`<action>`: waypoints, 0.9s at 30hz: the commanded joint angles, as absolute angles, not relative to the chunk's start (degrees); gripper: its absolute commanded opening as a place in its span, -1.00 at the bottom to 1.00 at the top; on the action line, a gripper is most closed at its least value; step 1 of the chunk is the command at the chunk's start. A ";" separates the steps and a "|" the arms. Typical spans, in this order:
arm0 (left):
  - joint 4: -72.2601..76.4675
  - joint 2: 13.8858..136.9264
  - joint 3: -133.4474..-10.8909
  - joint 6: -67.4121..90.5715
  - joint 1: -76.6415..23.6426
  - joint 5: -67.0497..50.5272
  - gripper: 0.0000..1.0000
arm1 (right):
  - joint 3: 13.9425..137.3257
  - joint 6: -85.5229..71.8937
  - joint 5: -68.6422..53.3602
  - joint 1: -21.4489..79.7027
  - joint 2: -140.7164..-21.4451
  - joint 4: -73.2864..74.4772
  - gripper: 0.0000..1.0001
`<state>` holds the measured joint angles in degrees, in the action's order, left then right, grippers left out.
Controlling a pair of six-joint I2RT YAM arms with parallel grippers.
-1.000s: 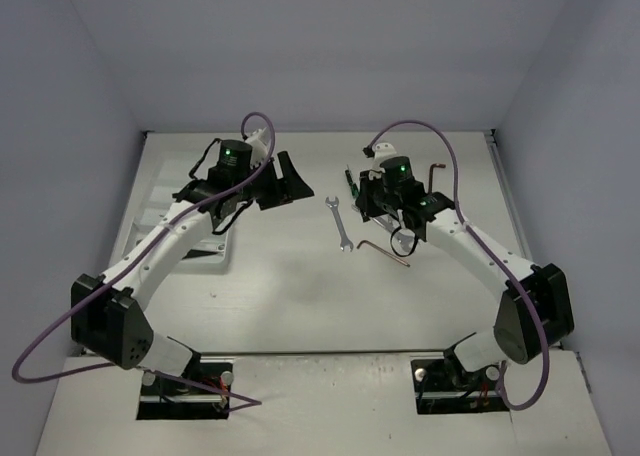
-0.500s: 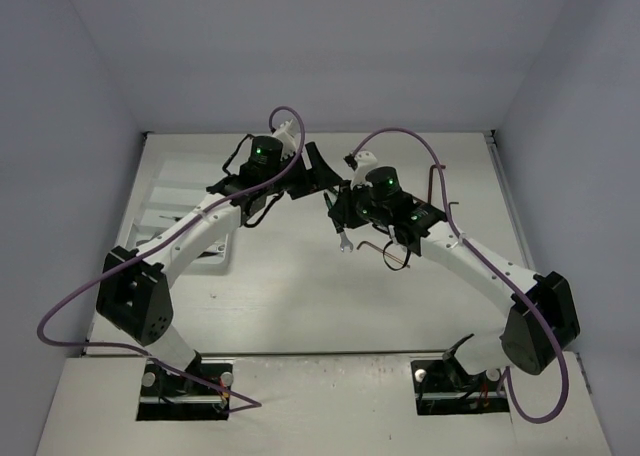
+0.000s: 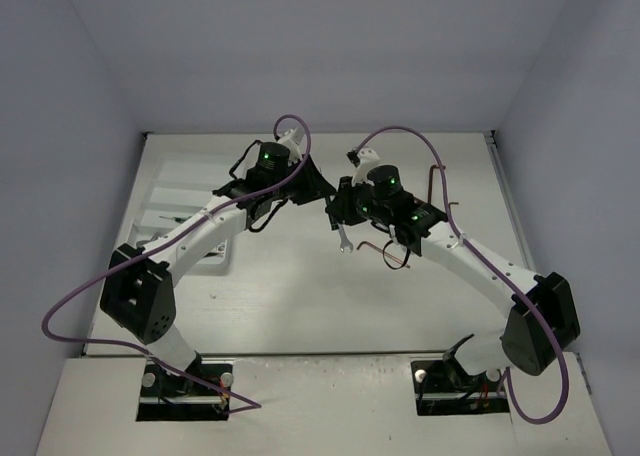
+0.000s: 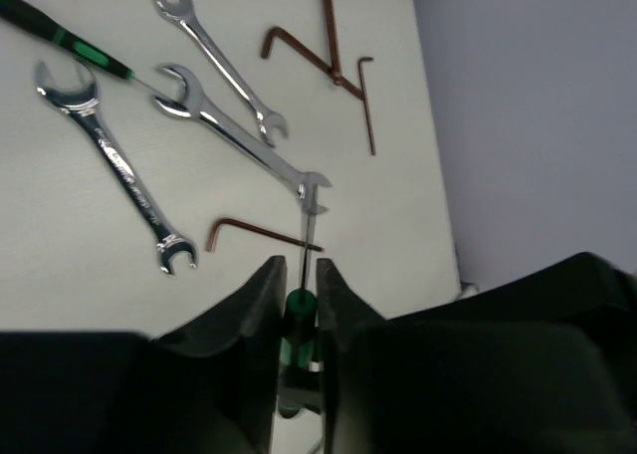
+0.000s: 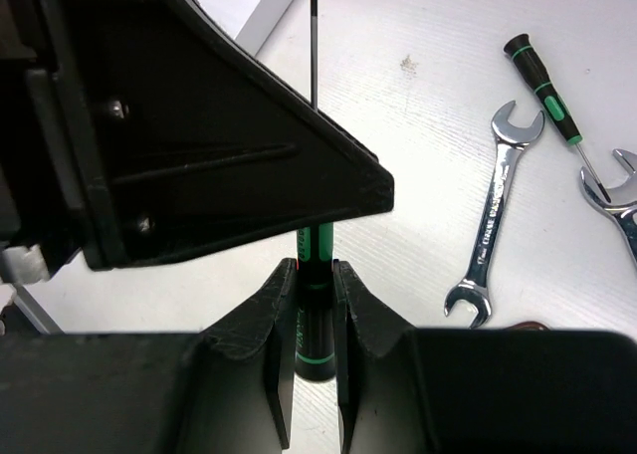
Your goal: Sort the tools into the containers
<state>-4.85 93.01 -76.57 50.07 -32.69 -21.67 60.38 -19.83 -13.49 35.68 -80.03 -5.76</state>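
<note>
Both arms have swung in to frame centre, and your left fingers (image 4: 264, 295) have closed on the green-black screwdriver (image 5: 318, 245). Right fingers (image 5: 282, 315) are clamped on it too. Looks like a handover, held above the desk (image 3: 300, 286). Tray (image 3: 165, 191) sits frame-left; wrenches (image 4: 119, 170) are unsorted.

Top camera high, looking down; wrist cameras close, both seeing wrenches (image 4: 119, 170).
</note>
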 commanded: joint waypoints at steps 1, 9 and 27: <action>-2.39 90.37 -76.47 50.38 -33.35 -21.31 -1.00 | 62.86 -21.75 -13.45 36.06 -78.84 -11.36 -0.98; -2.91 88.17 -73.13 51.52 -27.20 -20.60 -1.00 | 61.88 -21.87 -11.36 36.12 -78.38 -11.34 0.01; -10.35 91.75 -65.50 57.04 17.21 -13.99 -0.79 | 55.24 -21.44 -5.27 32.90 -73.42 -9.23 0.22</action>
<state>-8.73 88.29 -61.72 55.40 13.82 -14.01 55.83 -21.50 -7.27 34.07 -76.54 -6.40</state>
